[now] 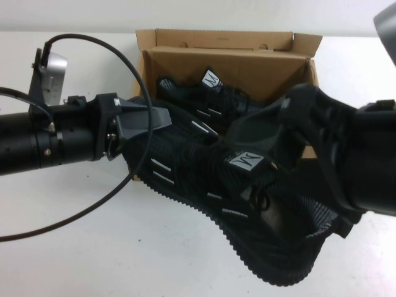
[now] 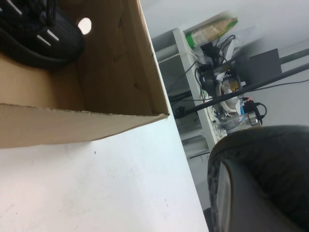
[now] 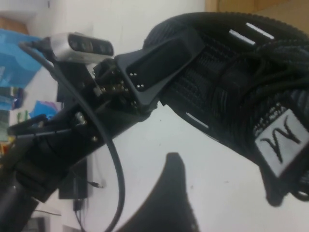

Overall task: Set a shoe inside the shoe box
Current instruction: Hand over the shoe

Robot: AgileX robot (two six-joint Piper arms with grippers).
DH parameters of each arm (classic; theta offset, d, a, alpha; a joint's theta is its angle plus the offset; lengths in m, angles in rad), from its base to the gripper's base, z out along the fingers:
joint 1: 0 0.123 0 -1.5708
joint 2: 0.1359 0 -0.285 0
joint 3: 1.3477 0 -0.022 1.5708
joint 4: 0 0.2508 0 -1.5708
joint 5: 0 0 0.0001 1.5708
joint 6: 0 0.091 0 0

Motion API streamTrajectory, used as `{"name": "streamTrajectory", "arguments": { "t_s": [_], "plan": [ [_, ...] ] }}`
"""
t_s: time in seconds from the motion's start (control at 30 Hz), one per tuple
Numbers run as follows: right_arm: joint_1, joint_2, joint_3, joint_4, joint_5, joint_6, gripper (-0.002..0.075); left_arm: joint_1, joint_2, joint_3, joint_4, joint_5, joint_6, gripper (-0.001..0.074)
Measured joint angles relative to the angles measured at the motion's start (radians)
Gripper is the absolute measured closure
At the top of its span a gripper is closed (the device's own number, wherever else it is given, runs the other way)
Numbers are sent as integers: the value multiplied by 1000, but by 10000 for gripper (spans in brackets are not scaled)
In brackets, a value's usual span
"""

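The left arm is holding up the soft, light shoe (image 1: 235,204) beside the shoe box (image 1: 247,59), left gripper (image 1: 151,117) apparently clamping its toe, right gripper (image 1: 266,127) still open near its tongue.

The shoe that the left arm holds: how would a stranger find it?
Start at the open brown shoe box. The shoe hangs before it, between the left pincer at its toe and the right pincer near its tongue. Its twin lies inside the box.

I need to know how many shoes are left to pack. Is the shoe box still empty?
No: in the high view one black sneaker already lies inside the shoe box, while the left claw holds the shoe.
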Motion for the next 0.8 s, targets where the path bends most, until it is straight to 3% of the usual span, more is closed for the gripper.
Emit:
{"name": "streamTrajectory", "arguments": {
  "t_s": [0.37,0.8],
  "plan": [
    [0,99,4,16,-62,42,136,0,0,-2,0,6,8,579],
    [0,249,4,-27,-258,42,154,2,0,-2,2,-6,14,579]
  ]
}}
